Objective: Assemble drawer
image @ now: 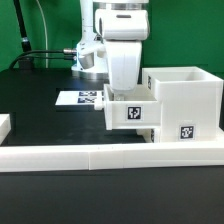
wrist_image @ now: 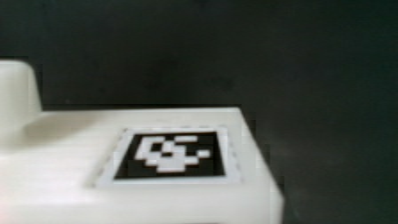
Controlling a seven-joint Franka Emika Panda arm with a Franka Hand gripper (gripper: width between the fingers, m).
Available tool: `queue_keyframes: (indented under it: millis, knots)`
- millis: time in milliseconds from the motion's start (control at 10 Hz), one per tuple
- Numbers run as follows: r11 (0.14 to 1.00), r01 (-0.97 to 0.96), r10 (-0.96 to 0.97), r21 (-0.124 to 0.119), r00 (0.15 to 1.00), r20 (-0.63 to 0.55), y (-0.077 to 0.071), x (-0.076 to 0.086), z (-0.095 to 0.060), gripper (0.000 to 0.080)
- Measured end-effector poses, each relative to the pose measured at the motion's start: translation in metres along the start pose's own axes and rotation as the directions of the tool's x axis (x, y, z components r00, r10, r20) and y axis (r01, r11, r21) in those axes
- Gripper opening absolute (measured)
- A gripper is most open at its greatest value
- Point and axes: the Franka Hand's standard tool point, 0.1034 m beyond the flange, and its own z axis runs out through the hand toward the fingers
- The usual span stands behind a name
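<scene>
A small white tray (image: 131, 113) with a square tag on its front hangs under my gripper (image: 128, 94), just left of the large white housing (image: 187, 98) and touching its left wall. The gripper comes straight down onto the tray. Its fingertips are hidden by the tray, and the tray looks gripped and slightly off the table. In the wrist view the tray's tagged face (wrist_image: 169, 155) fills the lower part, very close, with a raised white part (wrist_image: 15, 95) beside it. No fingers show there. A second tray is not clearly in view.
The long low white border rail (image: 100, 153) runs along the front. The marker board (image: 80, 98) lies flat behind the tray. A white piece (image: 4, 125) sits at the exterior view's left edge. Cables lie at the back left.
</scene>
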Motion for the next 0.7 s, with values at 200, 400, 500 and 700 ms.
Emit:
queue_keyframes:
  millis: [200, 400, 500, 700]
  knots:
    - [0.999, 0.049, -0.049, -0.007, 0.999, 0.011, 0.0013, 0.0078, -0.0008, 0.0042]
    - [0.999, 0.048, -0.048, -0.009, 0.999, 0.01, 0.0017, 0.0071, -0.0007, 0.0042]
    - [0.999, 0.048, -0.048, -0.009, 0.999, 0.01, 0.0017, 0.007, -0.0007, 0.0042]
    - [0.999, 0.048, -0.048, -0.009, 0.999, 0.01, 0.0017, 0.007, -0.0007, 0.0042]
